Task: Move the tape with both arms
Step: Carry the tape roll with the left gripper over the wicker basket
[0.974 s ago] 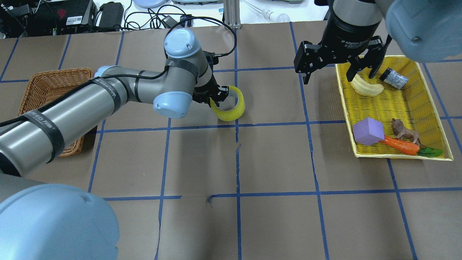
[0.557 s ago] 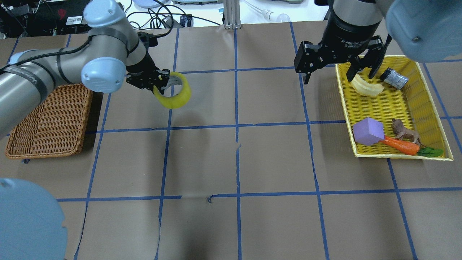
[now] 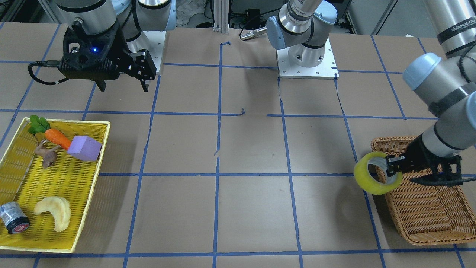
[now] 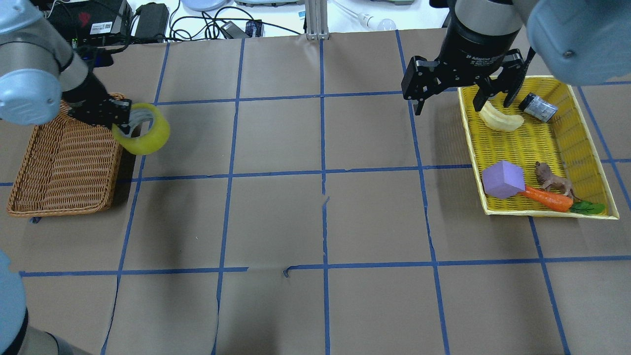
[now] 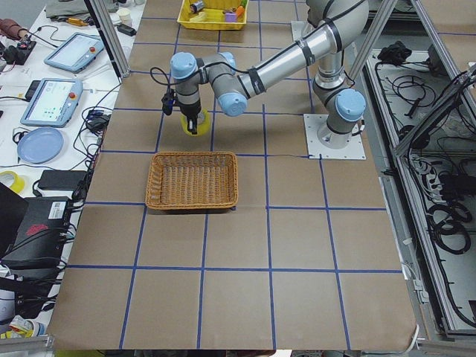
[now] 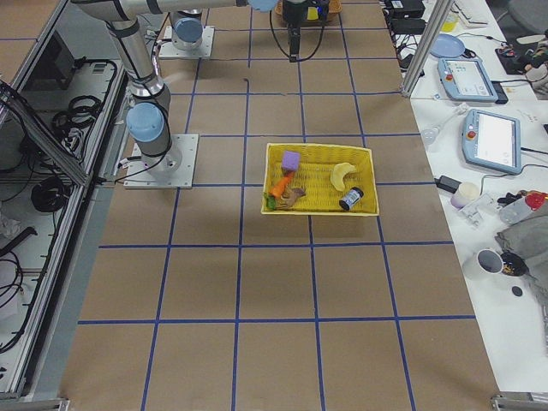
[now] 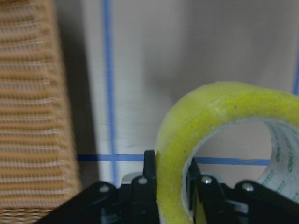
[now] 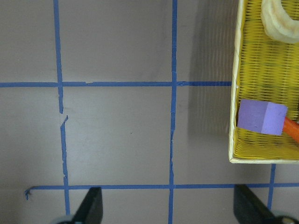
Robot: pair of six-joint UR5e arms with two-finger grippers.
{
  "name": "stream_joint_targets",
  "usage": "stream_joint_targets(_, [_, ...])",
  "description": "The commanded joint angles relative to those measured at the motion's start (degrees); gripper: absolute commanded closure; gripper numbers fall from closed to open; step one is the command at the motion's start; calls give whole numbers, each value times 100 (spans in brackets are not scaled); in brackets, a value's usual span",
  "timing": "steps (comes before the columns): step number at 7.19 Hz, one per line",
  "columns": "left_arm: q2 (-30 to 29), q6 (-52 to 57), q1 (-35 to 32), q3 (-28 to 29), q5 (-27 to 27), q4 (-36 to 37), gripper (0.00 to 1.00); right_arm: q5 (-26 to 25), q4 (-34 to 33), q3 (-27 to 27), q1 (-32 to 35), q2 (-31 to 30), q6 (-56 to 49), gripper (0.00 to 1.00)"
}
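Observation:
The tape [image 4: 148, 134], a yellow ring with a grey core, hangs in my left gripper [image 4: 123, 121], which is shut on its wall. It is held in the air at the inner edge of the wicker basket [image 4: 64, 162]. In the front-facing view the tape [image 3: 375, 178] sits just outside the basket [image 3: 427, 212], held by the left gripper [image 3: 390, 169]. The left wrist view shows the fingers pinching the tape [image 7: 210, 116], with the basket [image 7: 28, 93] at the left. My right gripper [image 4: 461, 98] is open and empty, high beside the yellow tray [image 4: 473, 148]. It also shows in the front-facing view [image 3: 122, 87].
The yellow tray holds a pale crescent [image 4: 500, 120], a small silver cylinder [image 4: 538, 107], a purple block [image 4: 503, 180], a carrot [image 4: 547, 197] and a brown animal figure [image 4: 554, 181]. Cables and devices lie beyond the table's far edge.
My left arm has swung left with the tape in its grip, from the table's middle to the basket's edge. The right arm has not moved.

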Motion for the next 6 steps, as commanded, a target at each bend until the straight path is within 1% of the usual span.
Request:
stream_joint_targets(1, [-133,1265,799,-149,-11,184,100,0,0,-2,7,0,0,0])
stream_joint_targets(3, [-352,1470,1195,-150,-11,640,100,-9,0,7,-11,0,0,0])
stream_joint_targets(4, [-518,1845,1336,-150,-3,1017,100,-9,0,7,-11,0,0,0])
stream_joint_targets(6, [-844,2120,1478,-150,-20,1484,100,9,-9,-28,-2,17,0,0])
